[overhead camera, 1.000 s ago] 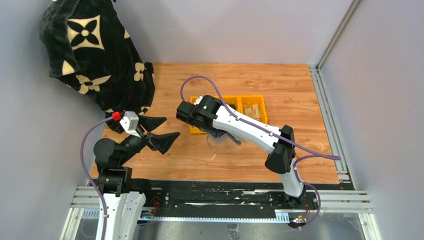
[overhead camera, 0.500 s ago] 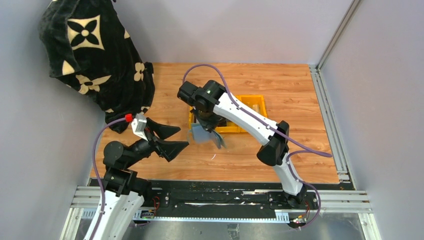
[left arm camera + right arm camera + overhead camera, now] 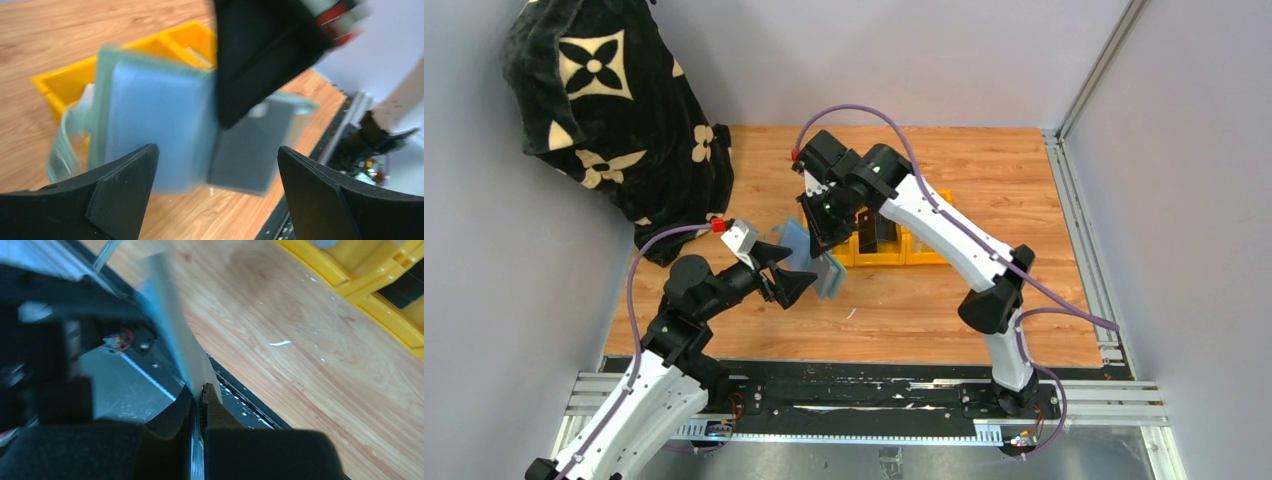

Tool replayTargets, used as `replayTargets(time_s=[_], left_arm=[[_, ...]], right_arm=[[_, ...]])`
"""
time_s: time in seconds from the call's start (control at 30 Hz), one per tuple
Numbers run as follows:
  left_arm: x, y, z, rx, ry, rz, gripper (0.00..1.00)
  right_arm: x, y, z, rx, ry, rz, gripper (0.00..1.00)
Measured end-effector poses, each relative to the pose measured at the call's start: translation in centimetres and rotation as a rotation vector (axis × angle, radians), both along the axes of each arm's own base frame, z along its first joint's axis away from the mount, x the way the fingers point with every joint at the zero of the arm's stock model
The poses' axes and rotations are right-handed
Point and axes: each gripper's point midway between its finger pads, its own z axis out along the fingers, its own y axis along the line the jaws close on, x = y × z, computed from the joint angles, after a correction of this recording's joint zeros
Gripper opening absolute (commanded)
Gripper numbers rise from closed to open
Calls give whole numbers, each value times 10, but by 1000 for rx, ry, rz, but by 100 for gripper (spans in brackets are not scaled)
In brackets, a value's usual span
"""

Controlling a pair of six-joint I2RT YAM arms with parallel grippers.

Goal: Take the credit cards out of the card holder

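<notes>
Card holder [image 3: 827,275] hanging open in the air above the bench [image 3: 984,190], pinched by its upper edge in the right gripper [image 3: 817,243], jaws all but closed on the thin fold. Broad face turned toward the near left, straight at the left gripper [image 3: 799,265], which is spread to its widest and holding nothing.

From the left wrist: blue-grey pocket panels filling the space ahead, framed between the two black fingers [image 3: 120,195]. Long axis lying side to side across that gap, with the dark bulk of the right gripper clamped on from above. Just beside the open fingers, apparently not touching. Yellow bins [image 3: 904,245] behind, apart from the holder.

Credit cards not separable from the pockets in this blur. Darker grey panel [image 3: 245,150] on the right half, perhaps a card, perhaps lining.

Judged: no card drawn out yet, and the left arm free and the nearer one.

Likely needed next: narrow the left gripper, come in on a card's exposed edge rather than across the whole holder, and pull along the pocket's mouth against a firm right-hand pinch.

Risks: catching pocket and card together, or dragging the holder out of its pinch.
</notes>
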Motion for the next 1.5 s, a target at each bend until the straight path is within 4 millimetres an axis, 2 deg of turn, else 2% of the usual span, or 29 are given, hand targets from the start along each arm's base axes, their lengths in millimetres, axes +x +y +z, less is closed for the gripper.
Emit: replayTargets(time_s=[0.1,0.23,0.43,0.67,0.77,0.97,1.07,1.2,1.3,1.5], left_arm=[[12,13,-3,89,-18,90,100],[15,28,13,119,-59,168,100],[-4,33,46,28,-87,163,100],[-15,31,50,-65,4,154,100],[-20,31,57,-106,32,154,100],[-33,32,84,-185,49,136,100],[-38,30,93,-228,75,118,100],[-45,20,98,-282,146,54,90],[-48,10,102,-322,204,-11,79],[-46,0,125,-425,265,-121,43]], right_arm=[[-9,1,29,98,-17,20,0],[-23,-5,56,199,-29,56,0],[-46,-4,64,311,3,140,0],[-59,-3,76,405,-7,209,0],[-65,-7,87,461,-37,233,0],[-75,-17,118,601,-126,262,0],[-74,-17,126,639,-144,262,0],[-73,-13,129,676,-145,264,0],[-73,-9,127,695,-138,267,0],[-80,-11,129,743,-128,285,0]])
